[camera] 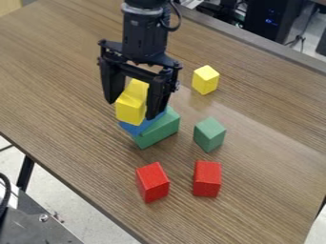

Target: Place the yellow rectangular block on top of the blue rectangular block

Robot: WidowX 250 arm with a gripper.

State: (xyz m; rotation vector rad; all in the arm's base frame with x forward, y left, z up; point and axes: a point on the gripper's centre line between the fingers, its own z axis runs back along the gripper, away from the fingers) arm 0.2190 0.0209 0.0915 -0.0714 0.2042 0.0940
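"Grey metal, what is that at the far left?" asks one.

"A grey panel [38, 224] with a round bolt head [43, 218]," says the other, "and near it a black table leg [26, 172] under the edge of the brown wood-grain table [64, 71]."

"And next, moving right?"

"The black arm [143, 35] comes in from the top edge, and its gripper [132, 110] hangs down left of the middle. It is closed around a tilted yellow block [129, 112], one finger on either side."

"What lies under that?"

"A blue block [132, 128], partly hidden by the yellow one. Whether those two touch, nobody could tell from here. Right against the blue is a long green block [159, 132], lying at a slant. Nearer the camera stands a red block [153, 182], well apart from them."

"Then the right-hand group?"

"Three, roughly in a column. Farthest from the camera is a second yellow block [206, 80]; in the middle, a smaller green block [209, 135]; nearest, a second red block [207, 178], beside the first red one with a gap between. All three rest on the table."

"Anything past those?"

"A black computer case [264, 19], beyond the table's far edge, with a small blue light."
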